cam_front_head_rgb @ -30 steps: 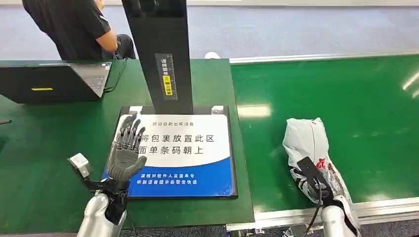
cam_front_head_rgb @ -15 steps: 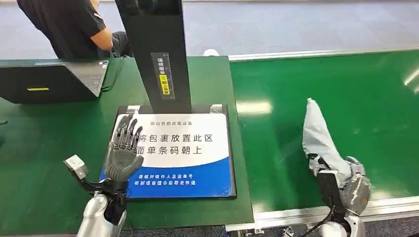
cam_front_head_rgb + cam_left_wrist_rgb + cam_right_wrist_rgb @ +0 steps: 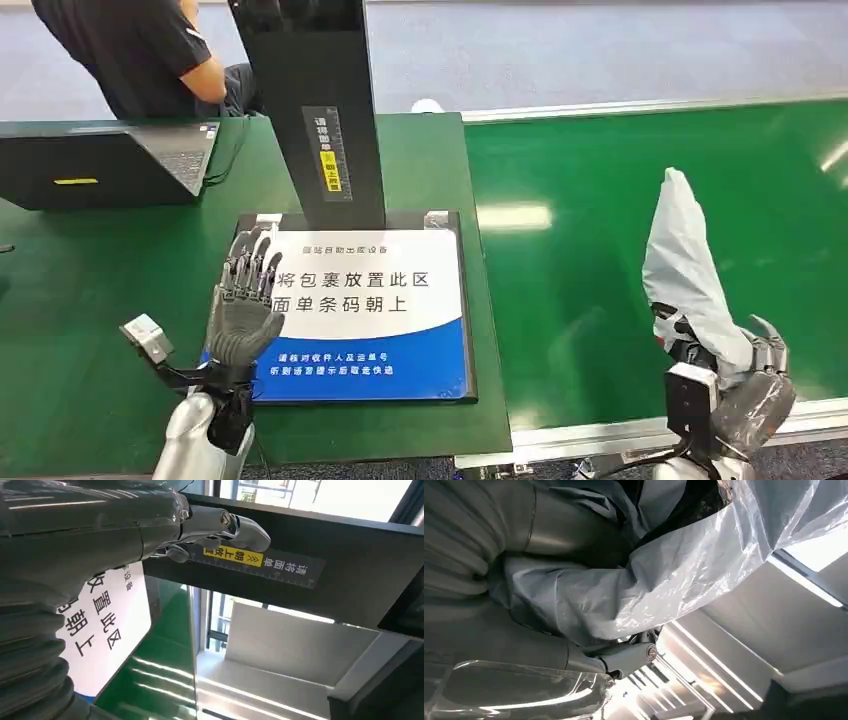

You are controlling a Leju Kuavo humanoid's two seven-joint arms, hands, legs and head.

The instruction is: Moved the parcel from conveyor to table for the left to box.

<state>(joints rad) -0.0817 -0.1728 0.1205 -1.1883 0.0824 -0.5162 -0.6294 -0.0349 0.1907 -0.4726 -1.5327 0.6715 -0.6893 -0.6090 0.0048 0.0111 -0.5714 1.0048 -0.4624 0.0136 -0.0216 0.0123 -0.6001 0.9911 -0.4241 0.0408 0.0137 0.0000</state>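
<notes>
The grey plastic-wrapped parcel [image 3: 690, 270] now stands nearly upright in my right hand [image 3: 745, 385], its free end pointing up over the green conveyor belt [image 3: 600, 180]; a second ago it lay flat on that belt, and half a second ago it was only partly tipped up. So I have lifted it clear of the belt near the near edge, and my fingers are wrapped around its lower end. In the right wrist view the crinkled wrapping [image 3: 664, 575] bunches over my palm, which tells me the hold is on loose plastic as much as on the contents, so I judge it could slip or swing as I carry it. It is not yet on the table: the white and blue placement mat [image 3: 365, 310] with its printed characters lies well to the left, at the foot of the black scanner column [image 3: 320, 110]. My left hand [image 3: 245, 305] hovers over the mat's left edge, fingers spread and holding nothing, much as it was a second ago, ready to take over. Beyond are an open laptop [image 3: 110, 165] and a seated person in a dark shirt [image 3: 130, 50]. Next, I think, comes the sideways carry across the table's edge.
</notes>
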